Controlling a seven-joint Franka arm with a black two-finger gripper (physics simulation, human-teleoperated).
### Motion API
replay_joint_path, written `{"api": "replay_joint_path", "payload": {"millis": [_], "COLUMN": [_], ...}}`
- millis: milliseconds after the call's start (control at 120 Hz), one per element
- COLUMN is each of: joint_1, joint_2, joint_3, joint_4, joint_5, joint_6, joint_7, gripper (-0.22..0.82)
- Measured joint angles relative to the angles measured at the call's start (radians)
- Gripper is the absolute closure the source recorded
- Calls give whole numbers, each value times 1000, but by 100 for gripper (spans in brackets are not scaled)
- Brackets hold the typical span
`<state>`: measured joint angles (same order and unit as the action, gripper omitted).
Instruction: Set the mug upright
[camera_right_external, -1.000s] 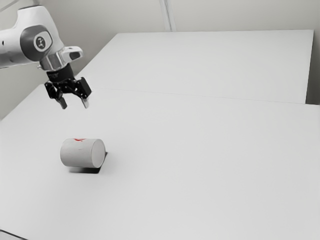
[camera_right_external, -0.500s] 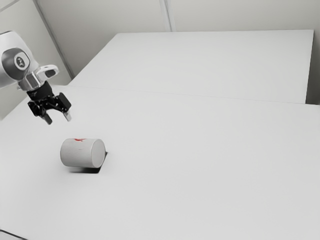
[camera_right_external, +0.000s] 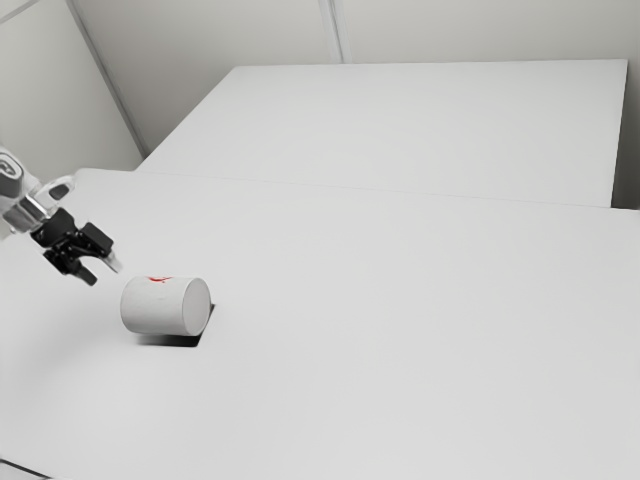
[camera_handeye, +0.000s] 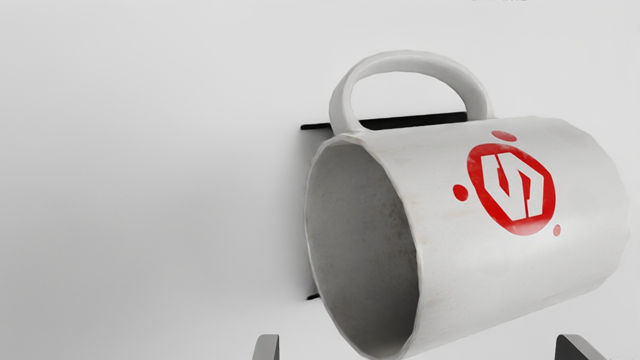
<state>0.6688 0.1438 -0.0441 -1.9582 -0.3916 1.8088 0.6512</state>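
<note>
The jaws stood apart, empty, near the mug (camera_right_external: 165, 306) off its open end and somewhat above it. The mug lay on its side on the counter (camera_right_external: 400, 330), mouth (camera_handeye: 362, 245) toward the arm's side, red logo (camera_handeye: 540, 195) uppermost, handle (camera_handeye: 410, 60) on the side away from the jaws. It was not upright, so the step in hand was probably getting a grasp; the next move called for lining up, closing on the mug's wall and tipping its mouth upward without letting it roll.
</note>
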Motion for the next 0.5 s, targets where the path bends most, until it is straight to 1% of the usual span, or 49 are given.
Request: {"api": "replay_joint_path", "payload": {"millis": [158, 317, 500], "joint_1": [34, 46, 66], "joint_2": [58, 102, 155], "joint_3": [0, -4, -6], "joint_4": [4, 5, 5], "joint_5": [-85, -149, -251], "joint_6": [-2, -8, -58], "joint_7": [135, 247, 344], "gripper": [0, 0, 0]}}
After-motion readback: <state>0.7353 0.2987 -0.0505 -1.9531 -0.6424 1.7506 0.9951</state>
